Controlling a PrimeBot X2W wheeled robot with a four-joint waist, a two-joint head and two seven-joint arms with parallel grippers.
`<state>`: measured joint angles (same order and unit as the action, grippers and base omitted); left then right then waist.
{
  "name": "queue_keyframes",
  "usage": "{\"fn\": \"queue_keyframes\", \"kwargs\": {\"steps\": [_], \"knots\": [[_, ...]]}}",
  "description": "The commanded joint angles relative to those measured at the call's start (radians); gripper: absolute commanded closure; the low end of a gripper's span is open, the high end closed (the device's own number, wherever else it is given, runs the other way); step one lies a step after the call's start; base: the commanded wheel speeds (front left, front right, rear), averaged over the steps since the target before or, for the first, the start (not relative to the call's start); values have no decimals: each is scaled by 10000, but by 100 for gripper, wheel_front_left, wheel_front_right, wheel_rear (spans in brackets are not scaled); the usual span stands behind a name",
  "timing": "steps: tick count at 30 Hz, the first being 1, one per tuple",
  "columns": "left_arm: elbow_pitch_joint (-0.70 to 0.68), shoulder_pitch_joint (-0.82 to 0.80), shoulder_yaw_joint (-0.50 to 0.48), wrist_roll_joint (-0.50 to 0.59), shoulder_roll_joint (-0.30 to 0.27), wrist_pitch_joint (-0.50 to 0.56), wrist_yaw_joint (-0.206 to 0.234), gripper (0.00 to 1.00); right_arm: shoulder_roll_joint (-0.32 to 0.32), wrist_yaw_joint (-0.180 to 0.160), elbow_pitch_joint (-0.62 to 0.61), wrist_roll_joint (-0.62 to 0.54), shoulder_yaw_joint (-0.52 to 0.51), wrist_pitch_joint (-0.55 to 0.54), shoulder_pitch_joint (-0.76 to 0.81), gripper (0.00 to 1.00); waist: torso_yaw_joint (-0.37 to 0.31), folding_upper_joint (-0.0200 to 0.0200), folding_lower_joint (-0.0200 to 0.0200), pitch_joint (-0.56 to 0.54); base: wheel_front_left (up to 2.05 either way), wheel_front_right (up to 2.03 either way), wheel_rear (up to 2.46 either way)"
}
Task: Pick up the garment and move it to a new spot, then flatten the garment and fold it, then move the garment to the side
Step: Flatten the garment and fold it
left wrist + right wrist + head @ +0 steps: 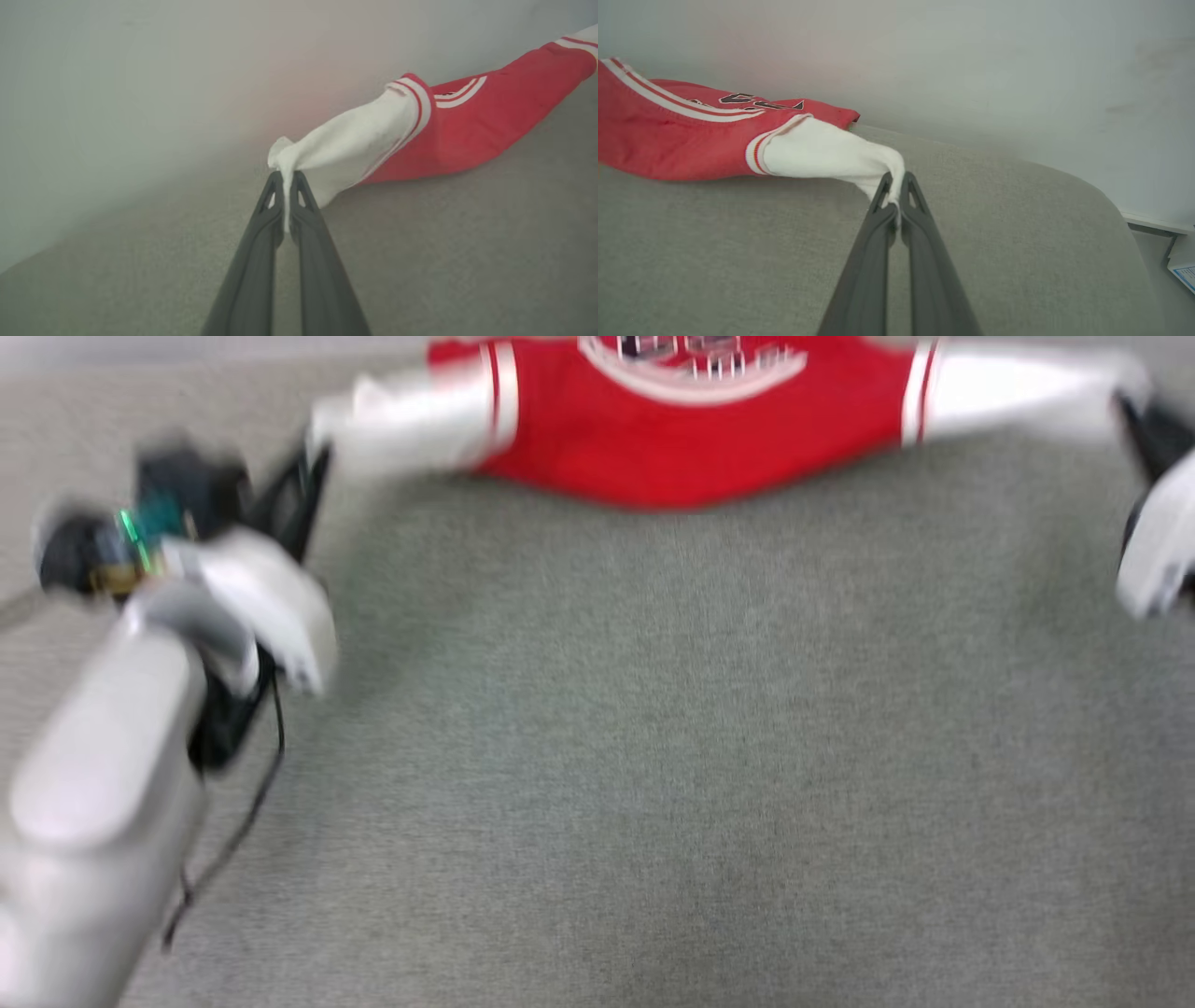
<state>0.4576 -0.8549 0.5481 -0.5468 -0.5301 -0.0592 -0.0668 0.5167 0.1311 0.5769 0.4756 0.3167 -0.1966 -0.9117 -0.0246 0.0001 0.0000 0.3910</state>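
The garment [672,439], a red jersey T-shirt with white sleeves and striped trim, is stretched between my two arms at the far edge of the grey surface. My left gripper [286,179] is shut on the end of one white sleeve [350,142]; in the blurred head view it sits at the upper left [313,457]. My right gripper [895,183] is shut on the other white sleeve [826,156], and its dark fingers [1144,425] show at the upper right. Black lettering [752,100] peeks out on the red body. The shirt's middle sags above the surface.
A grey fabric-covered surface [653,756] spreads out in front of the shirt. A pale wall [140,70] rises right behind it. The surface's rounded corner [1111,205] lies to the right, with a white box [1183,263] on the floor beyond. A black cable [243,821] hangs from my left forearm.
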Motion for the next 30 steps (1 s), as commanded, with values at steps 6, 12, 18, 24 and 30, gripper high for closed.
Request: {"fn": "queue_keyframes", "kwargs": {"steps": [6,12,18,24,30], "knots": [[-1397,3666,349,-704,-697,530,472,100,1018,-9,-1435,1466,35,-423,3341,100,355,-1,0,-1919,0,0,0],[-2391,6019,742,-1108,-1186,1011,905,100,1608,-9,-2309,1566,-285,-663,5719,100,420,-1,0,-2750,0,0,0],[-2949,7482,742,-1535,-1529,1149,1339,100,1982,-9,-3355,1592,-744,-1240,7754,100,522,-1,0,-3204,0,0,0],[-3266,8431,621,-1827,-1935,1097,1594,100,1852,-10,-4218,1709,-1469,-2175,9554,100,540,-1,0,-3373,0,0,0],[-3730,9258,821,-2083,-2307,1445,1643,100,1523,-9,-5452,1817,-2153,-3441,11315,100,535,-1,0,-3446,0,0,0]]}}
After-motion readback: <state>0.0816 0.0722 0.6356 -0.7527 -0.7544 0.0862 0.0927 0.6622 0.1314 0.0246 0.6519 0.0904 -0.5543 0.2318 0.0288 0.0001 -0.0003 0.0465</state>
